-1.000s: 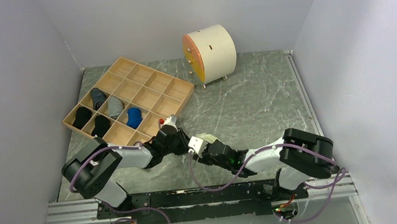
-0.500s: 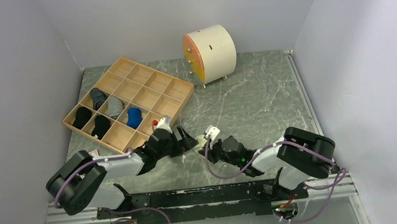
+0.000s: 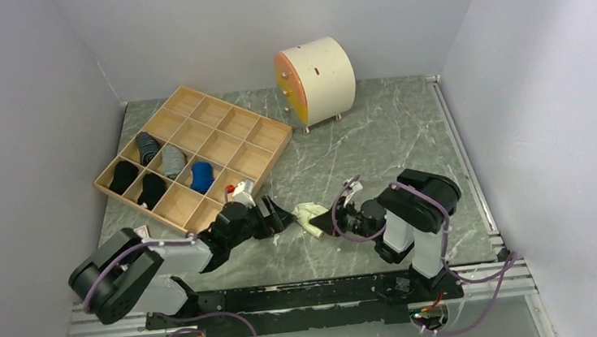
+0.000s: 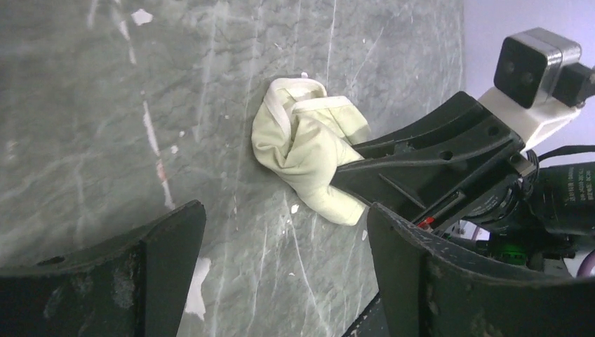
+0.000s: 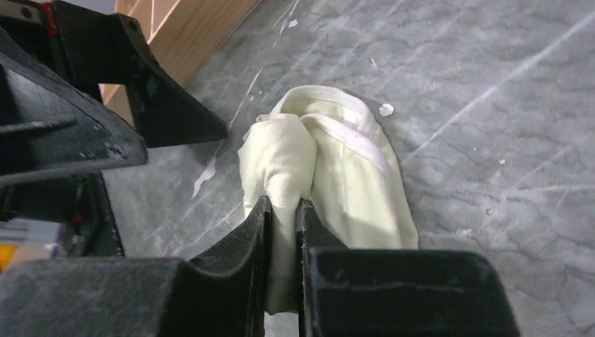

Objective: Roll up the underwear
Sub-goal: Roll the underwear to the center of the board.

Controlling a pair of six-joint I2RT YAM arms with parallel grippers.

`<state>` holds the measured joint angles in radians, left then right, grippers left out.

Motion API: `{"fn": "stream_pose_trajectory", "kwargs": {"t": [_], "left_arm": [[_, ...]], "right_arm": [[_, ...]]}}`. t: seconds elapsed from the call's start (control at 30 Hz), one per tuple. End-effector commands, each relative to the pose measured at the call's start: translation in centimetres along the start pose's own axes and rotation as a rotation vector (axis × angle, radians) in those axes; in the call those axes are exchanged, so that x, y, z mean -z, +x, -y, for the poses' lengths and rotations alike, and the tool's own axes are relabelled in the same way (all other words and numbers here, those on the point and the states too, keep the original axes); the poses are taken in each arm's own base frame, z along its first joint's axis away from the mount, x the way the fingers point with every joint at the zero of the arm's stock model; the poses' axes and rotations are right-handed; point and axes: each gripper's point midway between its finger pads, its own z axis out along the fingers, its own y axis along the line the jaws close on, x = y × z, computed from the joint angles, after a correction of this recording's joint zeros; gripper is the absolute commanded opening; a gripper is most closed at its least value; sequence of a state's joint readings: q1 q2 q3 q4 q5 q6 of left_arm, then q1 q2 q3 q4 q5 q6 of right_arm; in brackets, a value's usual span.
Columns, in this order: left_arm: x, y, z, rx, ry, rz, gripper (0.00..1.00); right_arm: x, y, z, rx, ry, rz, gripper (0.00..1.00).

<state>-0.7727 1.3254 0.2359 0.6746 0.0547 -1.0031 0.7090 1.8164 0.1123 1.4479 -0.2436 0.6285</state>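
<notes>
bench (image 3: 391,144): carries everything; the wrist views cut most of it off.
tray (image 3: 288,129): your landmark; rolled cloth items fill some of its compartments; what garments they are is too small to tell.
left end effector (image 4: 281,210): released, spread wide, empty, at the tray's near corner.
right end effector (image 5: 283,210): clenched on a fold of the underwear (image 5: 337,161).
underwear: bunched on the bench just beyond that corner, looks only half rolled. you'd next tuck it tighter. the pinched fold is hidden.

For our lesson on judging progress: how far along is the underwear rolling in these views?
Done: the underwear lies gathered into a loose bundle on the table. In hand: the right gripper is shut on one fold of it; the left gripper stands open beside it, not touching. Left: it is not yet a tight roll, with the waistband and folds showing loose, so tightening likely remains.
</notes>
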Motion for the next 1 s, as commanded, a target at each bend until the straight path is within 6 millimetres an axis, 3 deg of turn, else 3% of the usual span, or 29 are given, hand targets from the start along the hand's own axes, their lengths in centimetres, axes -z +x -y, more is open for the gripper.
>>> {"fn": "stream_pose_trajectory", "kwargs": {"t": [0.0, 0.23, 0.67, 0.77, 0.97], "left_arm": [[-1.9, 0.0, 3.1, -0.069, 0.105, -0.055, 0.88], [-3.9, 0.9, 3.1, -0.037, 0.082, -0.094, 0.88], [-6.0, 3.5, -3.8, 0.055, -0.229, -0.168, 0.71], [-6.2, 4.3, -5.1, 0.025, -0.281, -0.203, 0.63], [-5.4, 4.8, -6.2, -0.026, -0.321, -0.218, 0.34]], "right_arm": [[1.0, 0.8, -0.2, -0.140, -0.052, -0.001, 0.13], [0.9, 1.1, -0.3, -0.167, -0.089, -0.004, 0.15], [1.1, 1.2, -0.9, -0.009, -0.120, -0.049, 0.25], [1.0, 1.5, -1.1, 0.028, -0.128, -0.068, 0.28], [0.4, 0.8, -0.7, 0.104, -0.091, -0.091, 0.41]]}}
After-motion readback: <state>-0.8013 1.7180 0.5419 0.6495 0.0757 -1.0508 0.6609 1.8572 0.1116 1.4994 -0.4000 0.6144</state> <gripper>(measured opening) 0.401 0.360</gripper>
